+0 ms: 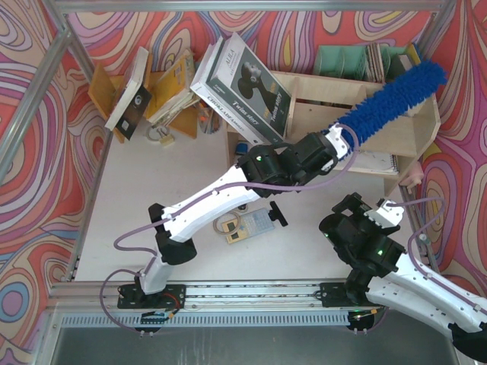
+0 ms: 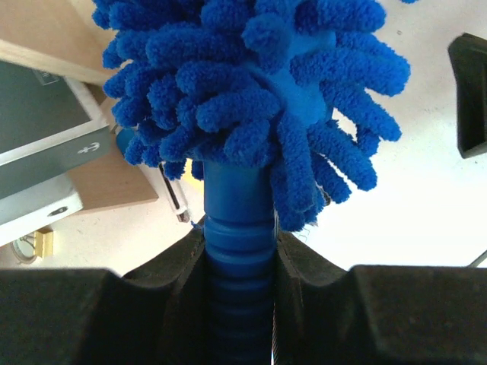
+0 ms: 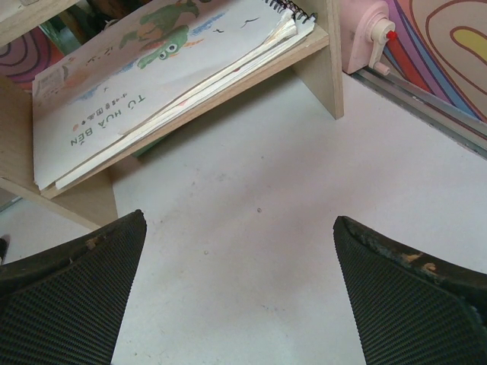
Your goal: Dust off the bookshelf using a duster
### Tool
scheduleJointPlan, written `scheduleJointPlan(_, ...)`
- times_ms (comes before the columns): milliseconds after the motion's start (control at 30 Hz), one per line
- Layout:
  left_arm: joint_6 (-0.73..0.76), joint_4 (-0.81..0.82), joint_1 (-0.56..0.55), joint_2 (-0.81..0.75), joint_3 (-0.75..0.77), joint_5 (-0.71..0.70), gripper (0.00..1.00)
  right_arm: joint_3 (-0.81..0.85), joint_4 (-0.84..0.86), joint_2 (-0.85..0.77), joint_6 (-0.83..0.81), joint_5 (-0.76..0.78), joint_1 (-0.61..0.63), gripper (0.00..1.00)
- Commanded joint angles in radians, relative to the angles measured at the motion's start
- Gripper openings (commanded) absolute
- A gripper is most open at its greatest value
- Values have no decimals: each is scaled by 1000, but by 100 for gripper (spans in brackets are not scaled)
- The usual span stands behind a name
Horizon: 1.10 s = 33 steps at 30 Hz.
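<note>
My left gripper (image 1: 335, 146) is clamped hard on the duster (image 1: 396, 97). In the left wrist view my two black fingers (image 2: 163, 266) press on either side of the ribbed blue handle just under the fluff, with no gap showing. I judge the grip sits that close to the head so the wand cannot wobble or twist when the fibres drag on wood.

From my fingers the blue head runs up and to the right in the overhead view. It slants over the right end of the bookshelf (image 1: 319, 85), and its tip lies near the upper right corner of the frame. From above I cannot tell whether the fibres touch the top board or hang just over it. That slant, I think, is what lets my arm reach in from the lower left of the frame. It also keeps my forearm below the big books (image 1: 243, 84) leaning at upper centre.

My right gripper (image 1: 365, 209) sits at the lower right of the overhead view with its jaws spread wide and nothing in them. In the right wrist view only bare table (image 3: 243, 251) shows between the pads. It faces the shelf's lower tier, at the upper left of that view, where a spiral notebook (image 3: 152, 84) lies flat. A pink sharpener (image 3: 365, 30) stands just beside the end upright at the upper right. I take this arm to be waiting low and out of the way, so the sweep along the top has room.
</note>
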Motion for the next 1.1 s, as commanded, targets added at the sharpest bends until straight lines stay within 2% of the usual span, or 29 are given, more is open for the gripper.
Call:
scheduleJointPlan(0,-49,71,11,-67,-14,-29,0,-8,10,-10,-1,30,-7,99)
scheduleJointPlan(267,-98,43,6,-66,-1,64,0,-9,10,-14,1,33,-7,99)
scheduleJointPlan(533,-65,35,-53,-47,2,56,0,-10,10,-11,2,33,-7,99)
scheduleJointPlan(733,-107,38,-77,-83,-32,12,0,-9,8,-12,4,33,-7,99)
scheduleJointPlan(833,-128,103,-115,-163,-137,-55,0,-10,9,-11,5,33,-7,99)
scheduleJointPlan(1067,-202,321,-203,-483,-567,-242,0,-11,4,-18,11,33,-7,99)
